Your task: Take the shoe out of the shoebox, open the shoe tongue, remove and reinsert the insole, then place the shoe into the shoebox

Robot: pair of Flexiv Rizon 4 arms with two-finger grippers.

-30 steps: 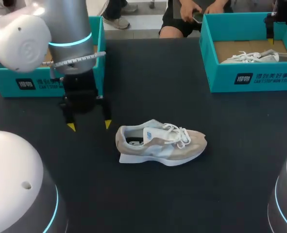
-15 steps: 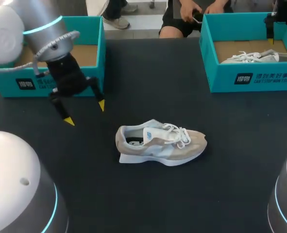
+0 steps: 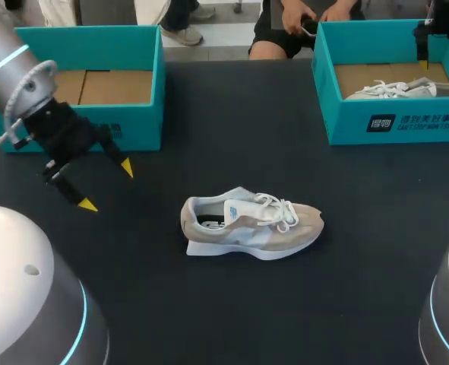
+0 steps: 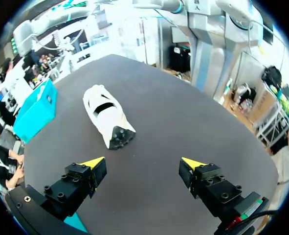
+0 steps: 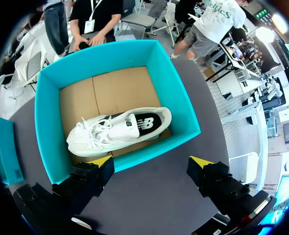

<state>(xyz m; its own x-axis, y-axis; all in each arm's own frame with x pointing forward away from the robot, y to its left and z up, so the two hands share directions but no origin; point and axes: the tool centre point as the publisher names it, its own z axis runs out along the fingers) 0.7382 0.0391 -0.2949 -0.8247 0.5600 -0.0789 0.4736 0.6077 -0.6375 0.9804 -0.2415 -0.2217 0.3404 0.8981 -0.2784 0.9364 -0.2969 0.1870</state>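
**On the black table: shoe out of its box, both grippers wide open**

Over on your left, the left gripper (image 3: 106, 186) hangs above the matte black table (image 3: 285, 304). Its two dark, blocky fingers are spread far apart and their pointed yellow tips hold nothing. Just behind it stands the open-topped teal cardboard shoebox (image 3: 133, 125), which has smooth walls and a plain brown cardboard floor with nothing lying on it.

Your task shoe is the beige and white sneaker (image 3: 251, 226). It sits on its sole near the middle of the table, well apart from both boxes, with its toe toward your right. You can see soft suede-like panels, a pale mesh side, a thick white wedge sole and loose white laces piled on top. From the left wrist camera the sneaker (image 4: 107, 115) lies ahead of the parted fingers of the left gripper (image 4: 142, 163), untouched.

At the far right, the right gripper (image 5: 151, 160) hovers with its jaws just as wide and empty, looking down into the second teal box (image 5: 178, 105). A white trainer (image 5: 117, 129) sits on its sole there on the brown cardboard base, laces tangled at one end.
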